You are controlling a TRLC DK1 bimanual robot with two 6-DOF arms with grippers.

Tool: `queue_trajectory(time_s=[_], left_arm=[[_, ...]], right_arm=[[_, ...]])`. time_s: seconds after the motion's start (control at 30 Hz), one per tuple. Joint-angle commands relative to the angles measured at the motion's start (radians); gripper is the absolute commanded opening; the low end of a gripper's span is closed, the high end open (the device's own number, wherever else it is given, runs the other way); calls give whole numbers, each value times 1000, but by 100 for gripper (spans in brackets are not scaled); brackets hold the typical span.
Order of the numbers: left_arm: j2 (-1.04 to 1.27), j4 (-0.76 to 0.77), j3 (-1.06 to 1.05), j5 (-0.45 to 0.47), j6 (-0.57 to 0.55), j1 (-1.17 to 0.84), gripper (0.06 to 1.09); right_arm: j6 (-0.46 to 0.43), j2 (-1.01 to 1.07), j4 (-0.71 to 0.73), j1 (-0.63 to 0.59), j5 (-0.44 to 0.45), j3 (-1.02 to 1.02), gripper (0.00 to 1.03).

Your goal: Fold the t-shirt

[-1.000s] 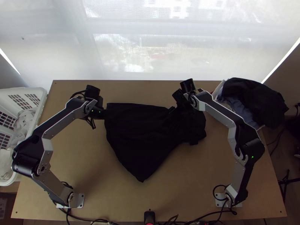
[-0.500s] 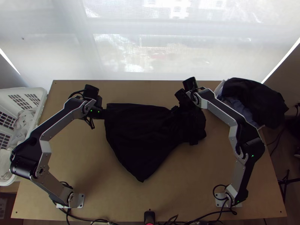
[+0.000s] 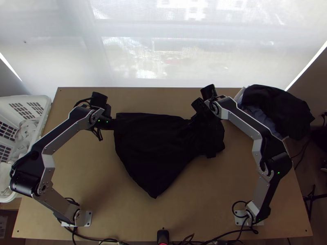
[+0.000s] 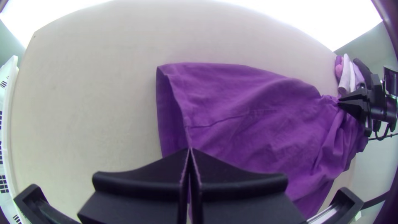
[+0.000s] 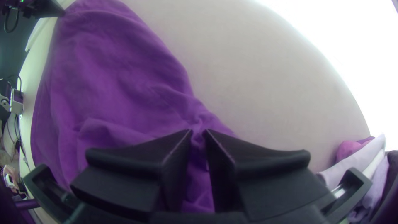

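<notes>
Shifted slightly toward the shirt's (image 3: 153,151) bunched end with the right gripper (image 3: 189,123) — fingers slightly spread over cloth — and pinching the shirt's opposite edge with the left gripper (image 3: 115,124).

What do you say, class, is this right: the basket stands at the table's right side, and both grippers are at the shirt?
Not quite: the basket stands at the table's left side, as the top view shows. The left gripper and right gripper are at the shirt.
</notes>
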Motion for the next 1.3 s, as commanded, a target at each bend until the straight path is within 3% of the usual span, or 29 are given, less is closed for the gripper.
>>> queue_trajectory(time_s=[0.0, 0.43, 0.93, 1.27], left_arm=[[-13, -1, 1, 0, 1, 0, 9], [-76, -30, 41, 0, 4, 45, 9], [-270, -129, 272, 20, -6, 135, 9], [-401, -139, 509, 40, -17, 170, 9]], right_arm=[[-28, -20, -10, 6, -11, 0, 3], [-37, -182, -45, -37, -11, 58, 3], [-57, -401, -176, -66, -9, 236, 3], [-112, -499, -274, -3, 80, 499, 3]])
